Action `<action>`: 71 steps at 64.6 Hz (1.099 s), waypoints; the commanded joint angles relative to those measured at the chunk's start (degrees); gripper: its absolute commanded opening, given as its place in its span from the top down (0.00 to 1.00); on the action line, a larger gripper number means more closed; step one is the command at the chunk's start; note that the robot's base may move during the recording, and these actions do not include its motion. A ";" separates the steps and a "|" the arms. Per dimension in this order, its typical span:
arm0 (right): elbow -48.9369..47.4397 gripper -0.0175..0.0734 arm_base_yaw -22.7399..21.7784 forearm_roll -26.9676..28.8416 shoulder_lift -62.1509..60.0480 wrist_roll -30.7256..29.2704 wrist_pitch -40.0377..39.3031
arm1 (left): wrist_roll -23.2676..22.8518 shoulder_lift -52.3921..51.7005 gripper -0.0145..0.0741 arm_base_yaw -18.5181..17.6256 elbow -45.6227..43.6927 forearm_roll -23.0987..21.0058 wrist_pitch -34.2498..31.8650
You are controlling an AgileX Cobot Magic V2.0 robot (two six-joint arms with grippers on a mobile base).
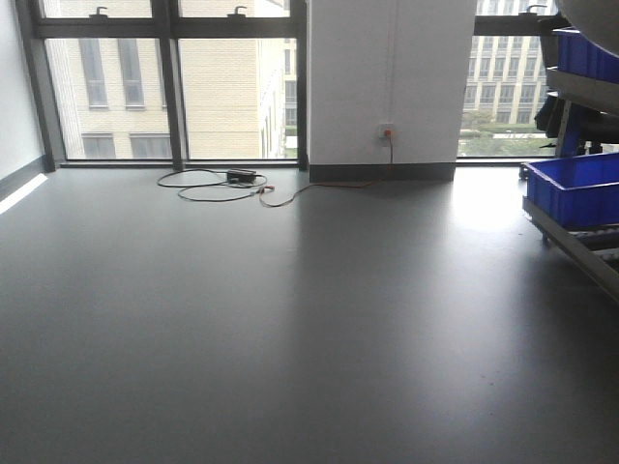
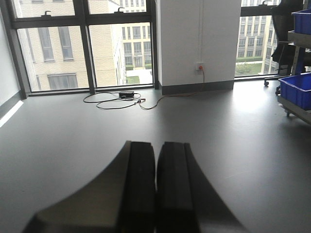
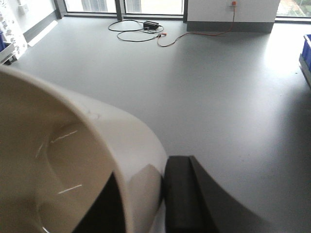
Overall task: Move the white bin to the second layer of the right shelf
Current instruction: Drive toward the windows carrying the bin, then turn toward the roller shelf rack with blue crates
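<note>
White bin [image 3: 58, 145], carried by the right gripper [image 3: 146, 171]: its wall is clamped between the jaws, one finger inside the mouth and one outside. The glossy, empty plastic is judged light, slippery and slightly flexible, so a hold just below the rim is favoured. The left gripper [image 2: 156, 145] is closed on nothing.

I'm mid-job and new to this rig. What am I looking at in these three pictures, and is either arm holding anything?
This is a two-armed robot on a mobile base. The front view looks across a grey floor to windows, a black cable and blue plastic crates on a steel rack at right. The other two cameras sit on the wrists. The left tool is shut and empty. The right tool grips the wall of the glossy cream-white plastic bin, one finger inside, one outside.
</note>
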 commanded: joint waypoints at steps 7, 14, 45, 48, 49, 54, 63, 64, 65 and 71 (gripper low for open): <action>-1.83 0.75 -0.32 -0.33 0.46 -0.13 -5.95 | -0.20 -0.80 0.74 -0.25 2.11 -0.31 -4.79; -1.83 0.75 -0.32 -0.33 0.46 -0.13 -5.95 | -0.20 -0.80 0.74 -0.25 2.11 -0.31 -4.79; -1.83 0.75 -0.32 -0.33 0.46 -0.13 -5.95 | -0.20 -0.80 0.74 -0.25 2.11 -0.31 -4.79; -1.83 0.75 -0.32 -0.33 0.46 -0.13 -5.89 | -0.20 -0.80 0.74 -0.25 2.11 -0.31 -4.79; -1.83 0.75 -0.32 -0.33 0.46 -0.13 -5.95 | -0.20 -0.80 0.74 -0.25 2.11 -0.31 -4.79; -1.83 0.75 -0.32 -0.33 0.46 -0.13 -5.94 | -0.20 -0.80 0.74 -0.25 2.11 -0.31 -4.79; -1.83 0.75 -0.32 -0.33 0.46 -0.13 -5.94 | -0.20 -0.80 0.74 -0.25 2.11 -0.31 -4.79; -1.83 0.75 -0.32 -0.33 0.46 -0.13 -5.94 | -0.20 -0.80 0.74 -0.25 2.11 -0.31 -4.79; -1.83 0.75 -0.32 -0.33 0.46 -0.13 -5.94 | -0.20 -0.80 0.74 -0.25 2.11 -0.31 -4.79; -1.78 0.75 -0.32 -0.33 0.46 -0.13 -5.93 | -0.20 -0.80 0.74 -0.25 2.11 -0.31 -4.79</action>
